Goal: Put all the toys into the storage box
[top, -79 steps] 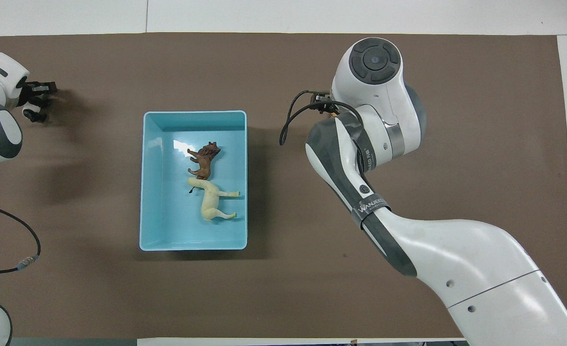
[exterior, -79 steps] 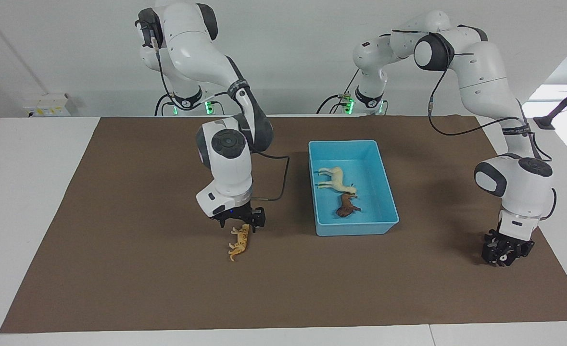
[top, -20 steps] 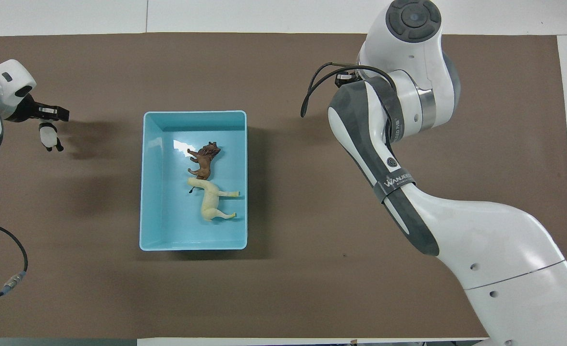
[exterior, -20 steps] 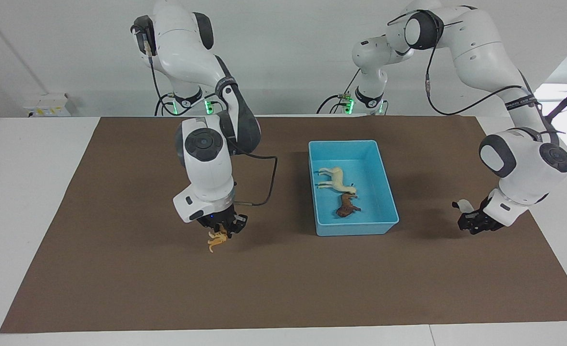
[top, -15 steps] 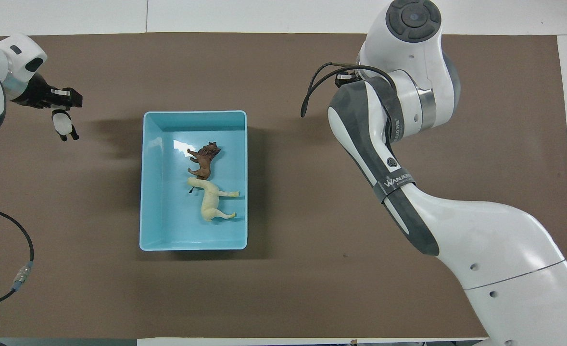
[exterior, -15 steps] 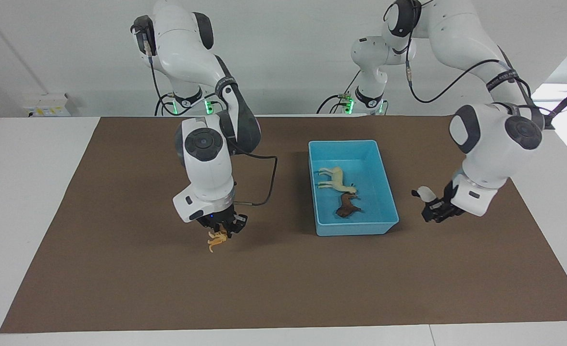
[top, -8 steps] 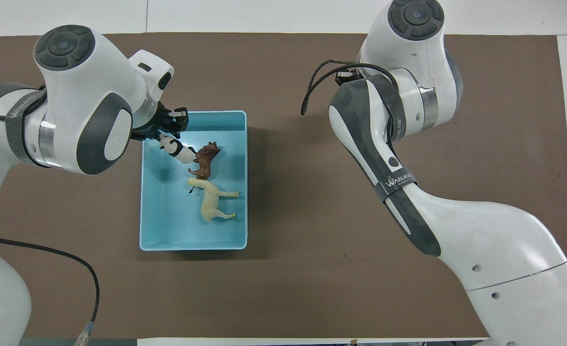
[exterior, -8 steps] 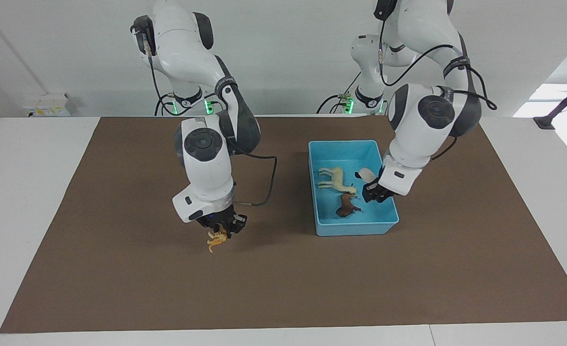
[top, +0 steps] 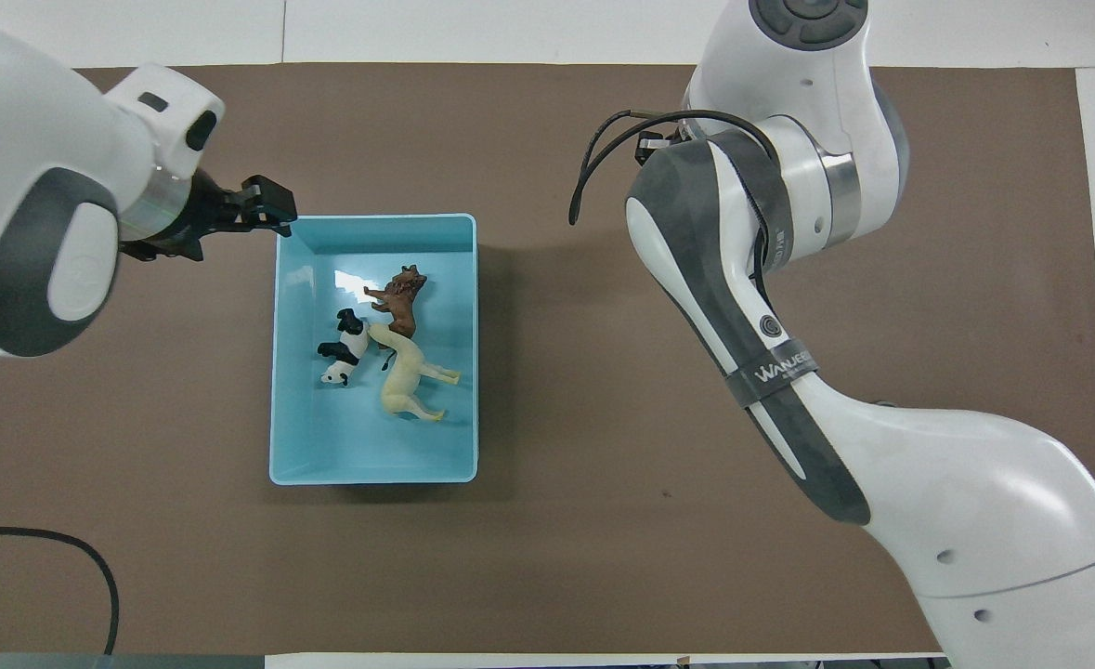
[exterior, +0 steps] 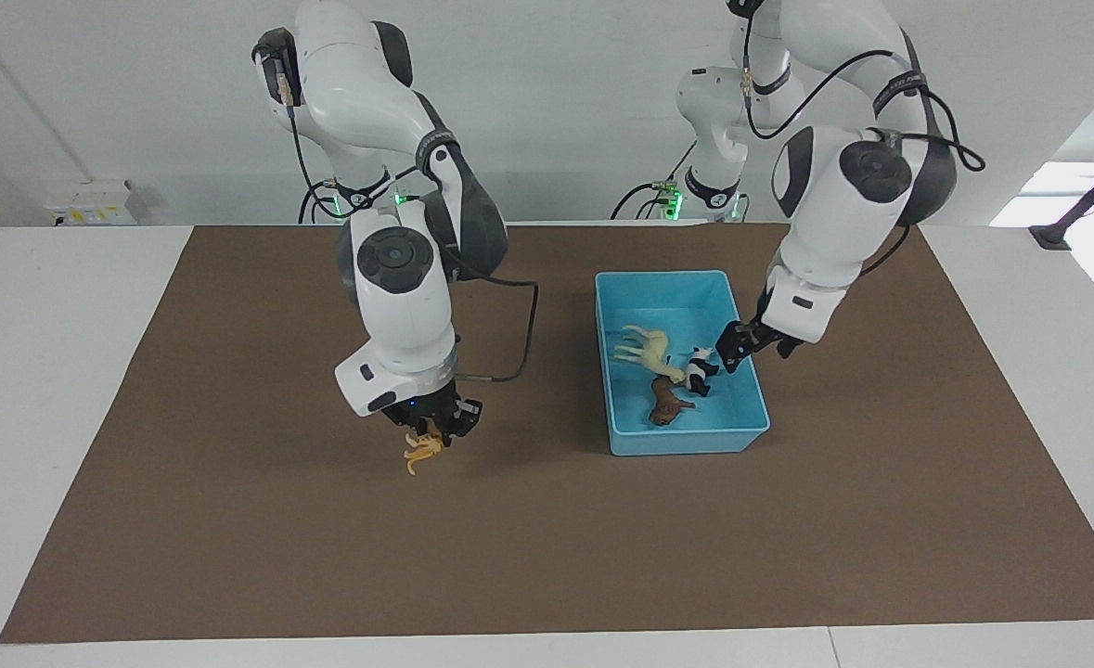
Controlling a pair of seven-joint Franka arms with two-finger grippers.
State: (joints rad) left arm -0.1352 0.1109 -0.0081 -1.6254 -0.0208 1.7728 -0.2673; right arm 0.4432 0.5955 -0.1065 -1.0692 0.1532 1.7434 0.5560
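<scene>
- The panda (exterior: 698,369) has dropped from the left gripper (exterior: 730,353) since half a second ago and now lies in the blue box (exterior: 686,442), touching the cream horse (exterior: 647,347) beside the brown lion (exterior: 665,405).
- The left gripper hangs over the box's wall at the left arm's end, fingers spread wide and empty.
- The right gripper (exterior: 437,431) is clamped on the orange tiger (exterior: 421,452), held up over the brown mat (exterior: 231,520).

Panda (exterior: 698,371), lion (exterior: 665,404) & horse (exterior: 647,347) in box (exterior: 686,442)
</scene>
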